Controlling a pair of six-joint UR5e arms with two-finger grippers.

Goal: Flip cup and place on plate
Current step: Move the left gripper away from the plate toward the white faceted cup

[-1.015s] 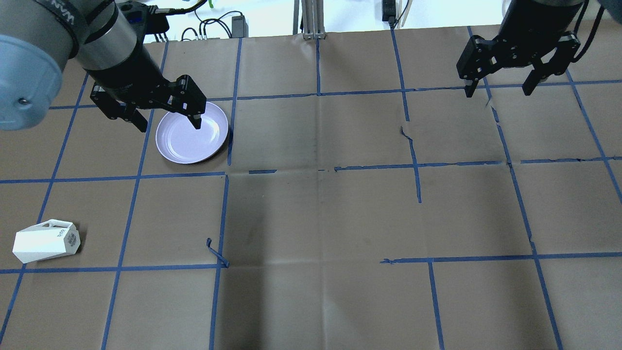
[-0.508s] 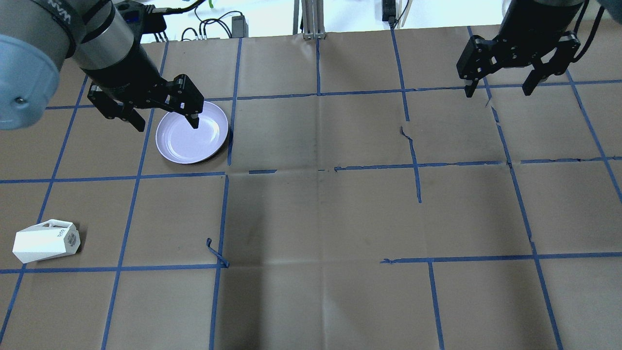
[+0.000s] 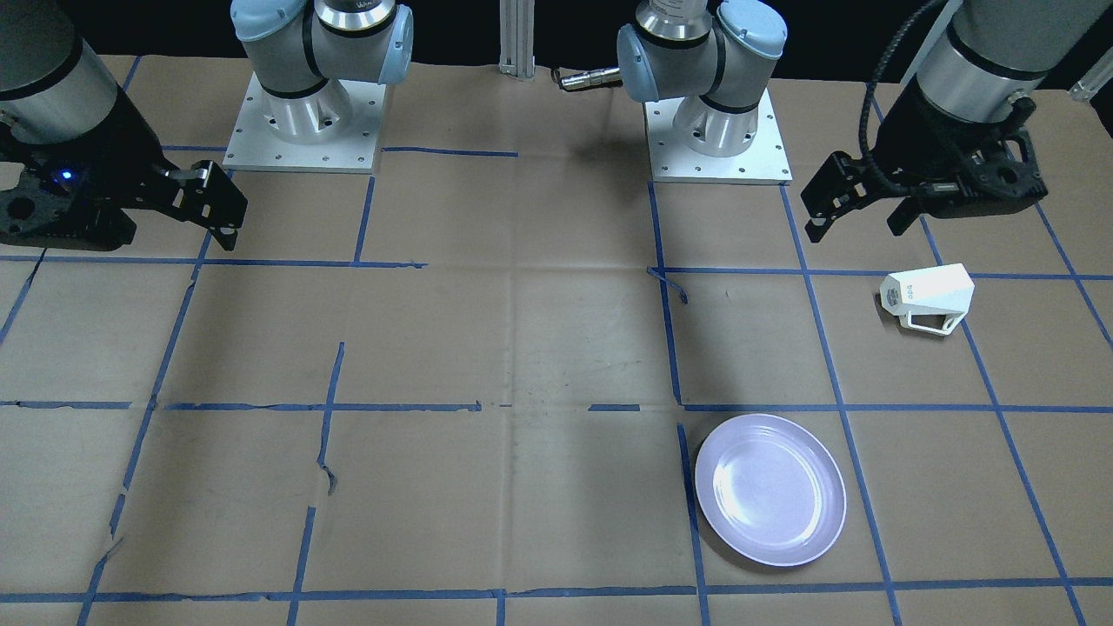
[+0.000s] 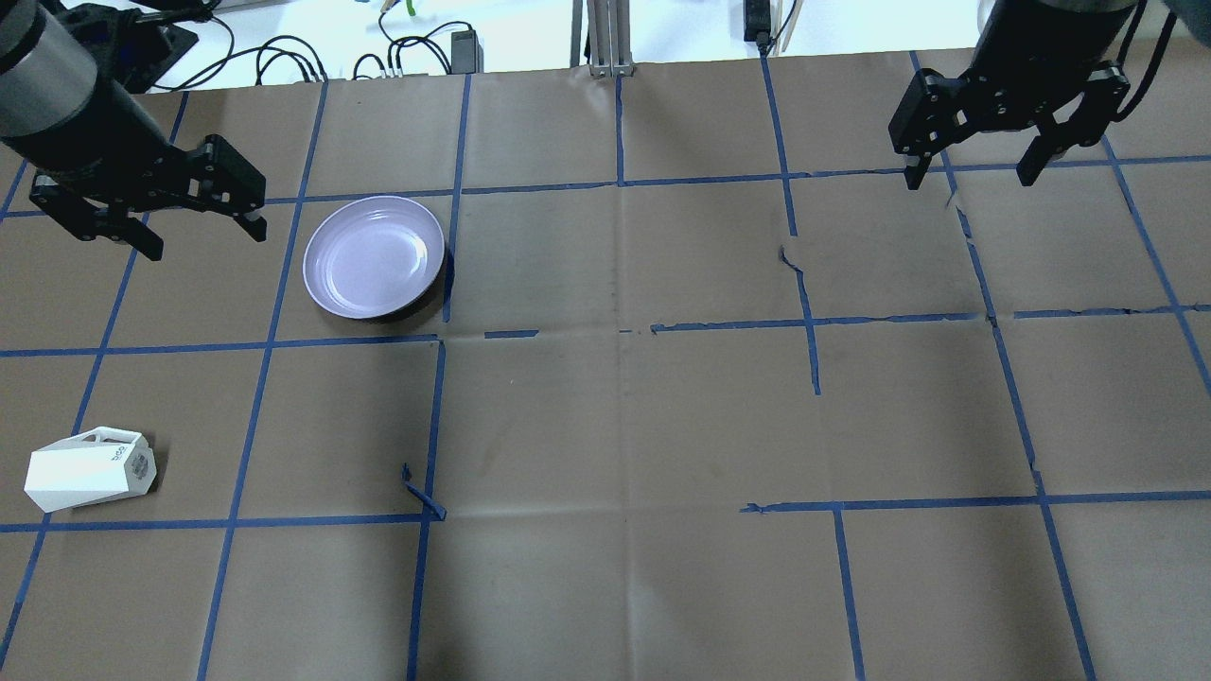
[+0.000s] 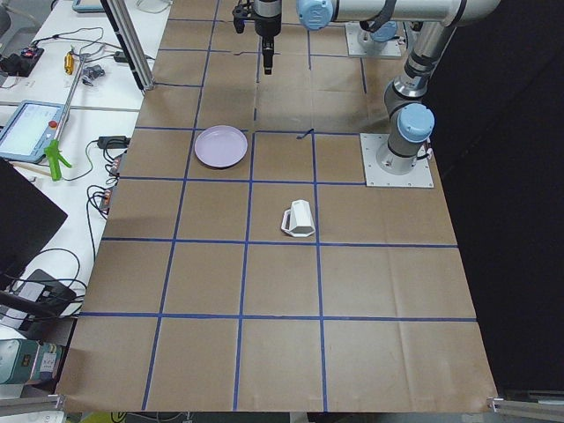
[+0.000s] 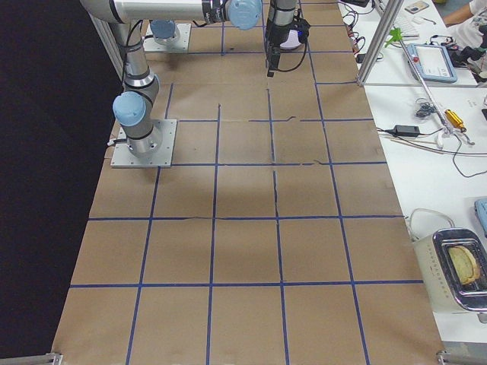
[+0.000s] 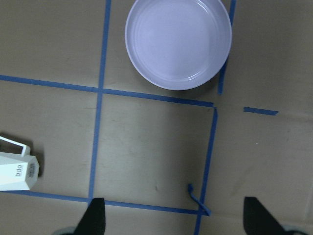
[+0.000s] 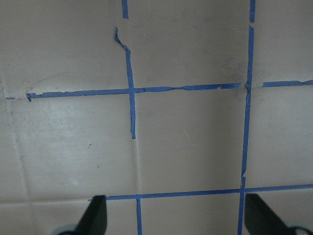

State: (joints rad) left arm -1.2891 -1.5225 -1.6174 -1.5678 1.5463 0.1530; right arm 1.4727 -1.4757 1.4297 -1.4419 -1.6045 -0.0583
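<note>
Left gripper (image 4: 203, 241) moved off plate (image 4: 374, 255), cup (image 4: 85, 470) well apart.

A robotics lab; two arms (image 3: 322, 35) stand bolted through metal base plates (image 3: 300, 139) to a wide table covered in brown paper (image 4: 605, 426); blue tape (image 4: 620, 182) marks the paper into a grid of squares; an aluminium post (image 4: 601, 38) rises at the far edge; white benches (image 5: 79, 97) alongside carry loose cables (image 5: 110, 189), a pendant (image 5: 26, 128) with a screen and an orange-handled tool (image 6: 449, 118).
</note>
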